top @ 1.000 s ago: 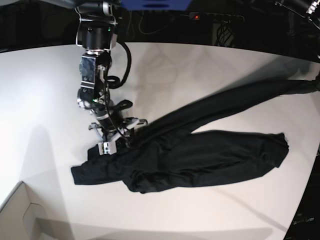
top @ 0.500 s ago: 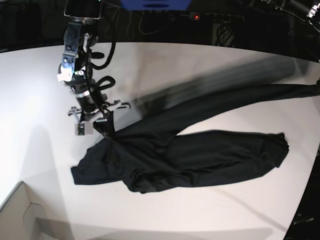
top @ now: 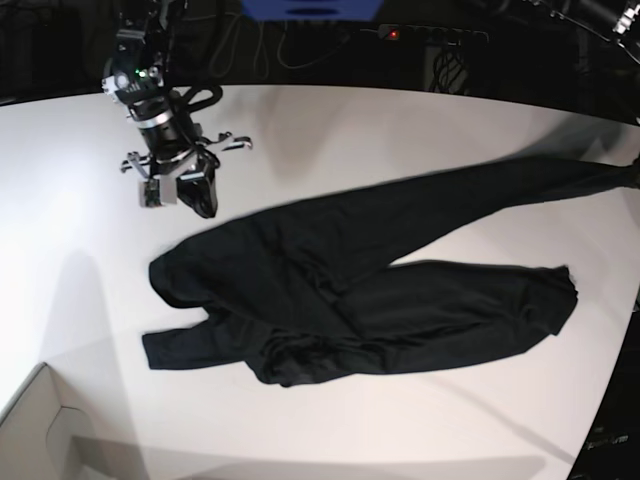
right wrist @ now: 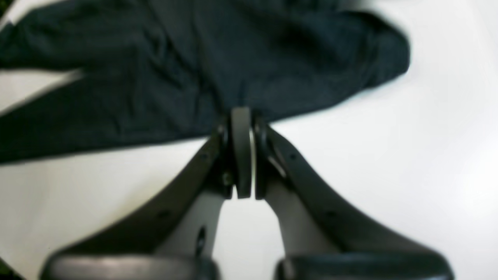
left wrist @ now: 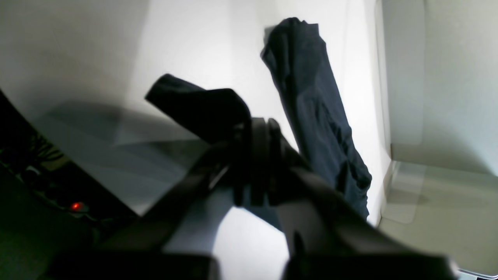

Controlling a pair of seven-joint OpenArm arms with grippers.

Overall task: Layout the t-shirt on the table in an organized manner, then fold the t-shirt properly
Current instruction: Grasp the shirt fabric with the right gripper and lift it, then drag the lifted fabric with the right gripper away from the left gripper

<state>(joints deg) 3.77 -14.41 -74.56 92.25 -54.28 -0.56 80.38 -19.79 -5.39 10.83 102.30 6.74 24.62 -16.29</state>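
Note:
The black t-shirt [top: 400,290] lies crumpled across the white table [top: 400,130], with one long strip stretched off to the right edge of the base view. In the left wrist view my left gripper [left wrist: 256,128] is shut on a fold of the t-shirt [left wrist: 194,105], and the rest hangs down to the table. My right gripper [top: 195,195] hovers up and a little right of the shirt's left corner. Its fingers [right wrist: 241,147] are pressed together with no cloth seen between them; the t-shirt [right wrist: 194,58] lies just beyond the tips.
A pale cardboard box corner [top: 40,430] sits at the table's front left edge. A power strip with a red light [top: 392,34] lies behind the table's dark far edge. White tabletop surrounds the shirt on the left and front.
My right gripper rose up and to the left, and the cloth it held has come free. The shirt's left part dropped and spread flat. The stretched strip on the right stays taut.

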